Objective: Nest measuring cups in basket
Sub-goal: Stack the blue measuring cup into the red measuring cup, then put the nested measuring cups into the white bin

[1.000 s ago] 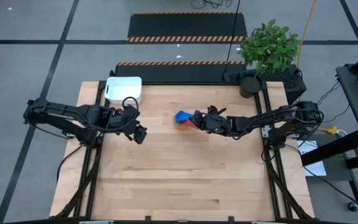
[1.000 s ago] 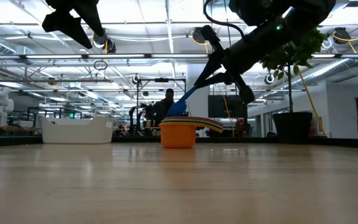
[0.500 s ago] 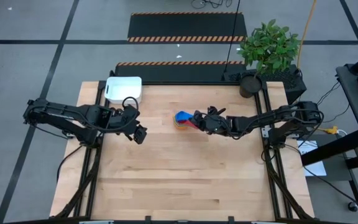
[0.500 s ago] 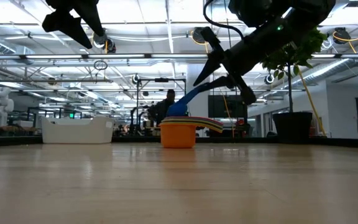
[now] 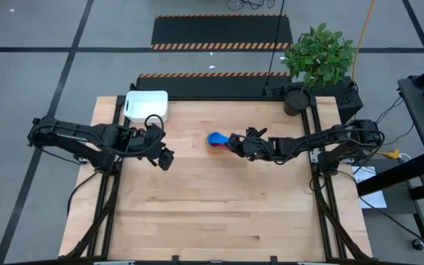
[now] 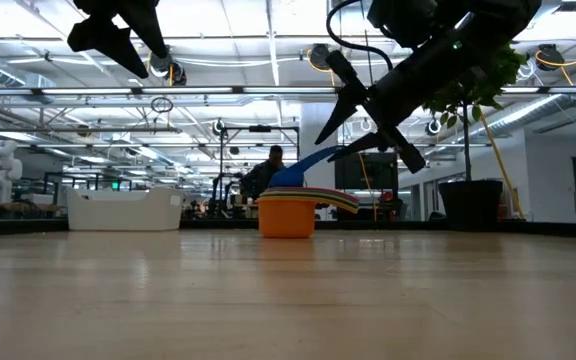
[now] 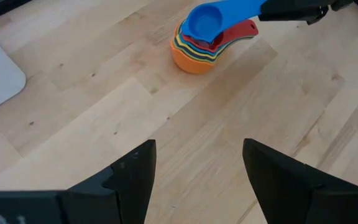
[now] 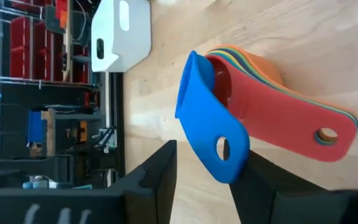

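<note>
My right gripper (image 6: 373,118) is parting its fingers around the blue cup's handle (image 8: 219,146), letting that cup settle onto the nested measuring cups (image 5: 216,142) near the table's (image 5: 197,213) middle. My left gripper (image 5: 165,159) is hovering open, empty. Next I judge I am needing to carry the stack to the basket (image 5: 147,106) at the far left corner.

The left arm reaches in from the table's left edge, elbow bent, its left gripper (image 5: 165,159) hanging above the wood with its 2 fingers (image 7: 132,180) spread apart and holding nothing. The right arm stretches in low from the right edge toward the table's middle, its wrist angled downward; the right gripper (image 5: 233,143) has its 2 fingers (image 6: 340,76) parted.
</note>
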